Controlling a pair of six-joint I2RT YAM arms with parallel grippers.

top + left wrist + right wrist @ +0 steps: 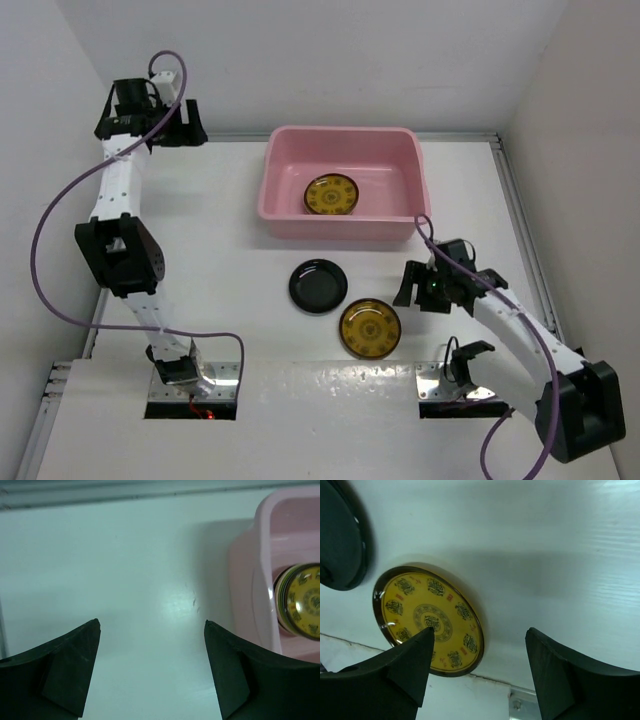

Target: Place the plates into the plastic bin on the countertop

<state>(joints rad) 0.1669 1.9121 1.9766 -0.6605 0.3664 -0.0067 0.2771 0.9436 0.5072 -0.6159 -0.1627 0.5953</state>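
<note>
Risk judged: amber plate (pixel 431 621), laid flat on glossy countertop (pixel 220 220), could be skated into black plate (pixel 318 285) nearby if low rim were pinched shallow.
Right gripper (pixel 480 635) seen spread, empty, over plate's edge.
Left gripper (pixel 152 625) seen spread, empty, beside plastic bin (pixel 340 140).
Plates found round, face-up: no long axis.
Bin's long axis laid left-right; second amber plate (pixel 331 194) seen inside.

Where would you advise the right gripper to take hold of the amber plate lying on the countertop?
On the amber plate, likely the thin rim on its right side, nearest the open right gripper, pinched from above: it lies flat, the black plate at its far left.
</note>
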